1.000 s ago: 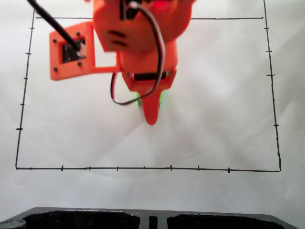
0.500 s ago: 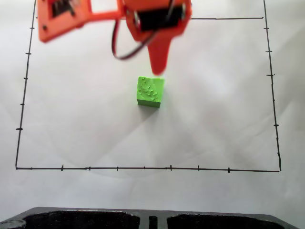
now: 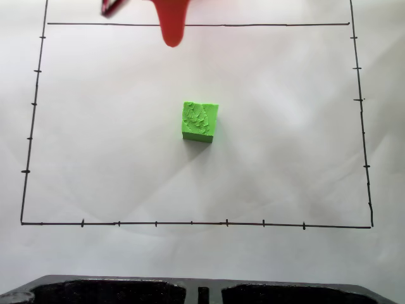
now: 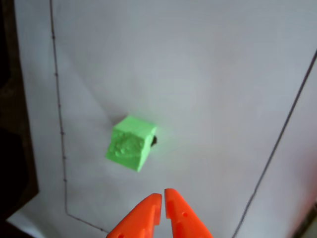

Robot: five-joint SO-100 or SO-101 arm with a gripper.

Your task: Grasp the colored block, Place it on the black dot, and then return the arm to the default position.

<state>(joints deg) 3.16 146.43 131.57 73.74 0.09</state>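
Observation:
The lime-green colored block rests on the white paper near the middle of the drawn rectangle, with nothing touching it. In the wrist view the block covers most of the black dot, of which a small dark sliver peeks out at the block's right edge. The orange gripper is shut with nothing between its pointed jaws, and it hangs well apart from the block. In the fixed view its orange tip reaches down from the top edge, over the rectangle's upper border line.
Thin black border lines with tick marks frame the white paper. A black tray-like object lies along the bottom edge of the fixed view. A dark area lies beyond the paper's left edge in the wrist view.
The arm has drawn back toward the top edge of the fixed view, uncovering the block. The block has stayed in place since it was let go.

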